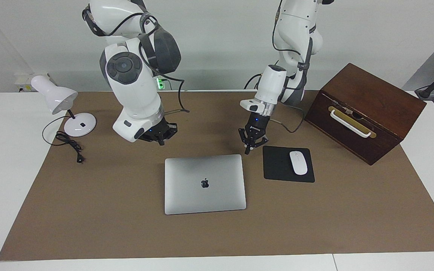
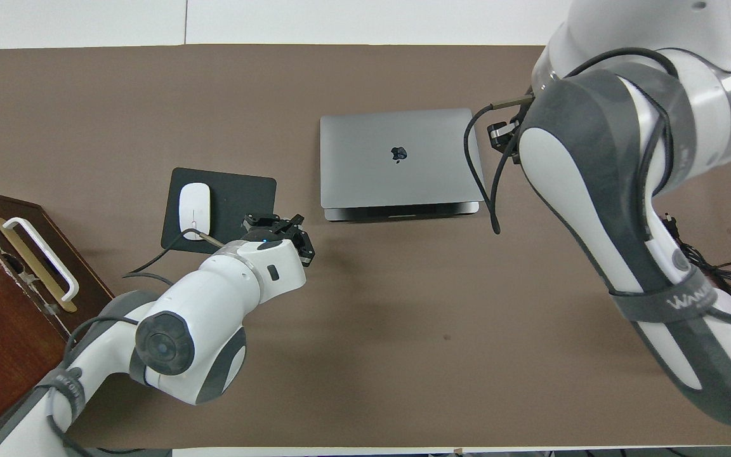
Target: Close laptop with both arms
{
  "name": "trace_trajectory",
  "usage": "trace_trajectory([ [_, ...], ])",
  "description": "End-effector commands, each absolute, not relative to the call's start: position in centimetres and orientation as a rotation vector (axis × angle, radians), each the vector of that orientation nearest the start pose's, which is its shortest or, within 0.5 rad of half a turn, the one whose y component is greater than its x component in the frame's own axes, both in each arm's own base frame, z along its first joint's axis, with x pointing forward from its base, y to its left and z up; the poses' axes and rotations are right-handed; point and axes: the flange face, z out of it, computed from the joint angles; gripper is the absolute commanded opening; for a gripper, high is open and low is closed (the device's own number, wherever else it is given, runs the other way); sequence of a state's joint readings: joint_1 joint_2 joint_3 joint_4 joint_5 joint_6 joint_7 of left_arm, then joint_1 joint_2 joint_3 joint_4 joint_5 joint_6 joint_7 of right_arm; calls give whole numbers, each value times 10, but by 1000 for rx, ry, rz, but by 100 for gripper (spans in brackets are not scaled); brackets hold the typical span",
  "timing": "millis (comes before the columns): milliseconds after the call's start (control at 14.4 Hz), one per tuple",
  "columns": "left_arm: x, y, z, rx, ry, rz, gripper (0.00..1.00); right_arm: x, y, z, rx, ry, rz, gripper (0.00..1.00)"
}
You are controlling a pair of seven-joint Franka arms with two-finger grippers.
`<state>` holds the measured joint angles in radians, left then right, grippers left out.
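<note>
The laptop (image 1: pixel 205 184) lies slightly open at the middle of my brown worktop (image 1: pixel 89 210), lid logo up. My left gripper (image 1: pixel 252 145) hangs just above the mat beside the laptop's corner nearest the robots, toward the left arm's end, fingers drawn nearly together on nothing. My right gripper (image 1: pixel 159 133) hovers over the mat off the laptop's other near corner; its finger spacing I cannot tell. A mouse (image 1: pixel 298 162) rests on a black mouse pad (image 1: pixel 277 165).

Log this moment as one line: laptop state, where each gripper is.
laptop: lid slightly open | left gripper: above mat beside laptop, touching nothing | right gripper: above mat, clear of laptop
</note>
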<state>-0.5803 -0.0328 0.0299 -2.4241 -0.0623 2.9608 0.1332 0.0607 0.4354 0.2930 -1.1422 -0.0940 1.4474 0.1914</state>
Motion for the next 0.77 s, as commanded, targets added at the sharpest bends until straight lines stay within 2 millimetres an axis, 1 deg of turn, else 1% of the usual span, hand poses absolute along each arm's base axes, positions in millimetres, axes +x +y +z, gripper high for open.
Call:
trace_trajectory([
  [0,450,-243,441,-3046,913,-753,0,614,150,565,-3155,-250,210,29],
  [70,454,-236,460,-3058,894,-695,0,610,143,566,-3160,-236,215,55],
  [139,460,-226,480,-3073,857,-648,0,607,142,566,-3163,-233,220,79],
  [209,467,-220,498,-3088,828,-590,0,605,141,569,-3165,-233,218,87],
  [348,483,-191,527,-3119,727,-435,0,605,141,572,-3165,-242,208,88],
  [418,488,-177,540,-3127,690,-402,0,606,141,572,-3166,-247,200,100],
  [557,498,-138,567,-3138,591,-357,0,607,141,573,-3165,-247,188,100],
  [626,501,-125,580,-3144,558,-331,6,605,141,577,-3167,-249,181,100],
  [696,502,-118,588,-3145,539,-312,11,603,140,580,-3169,-247,179,100],
])
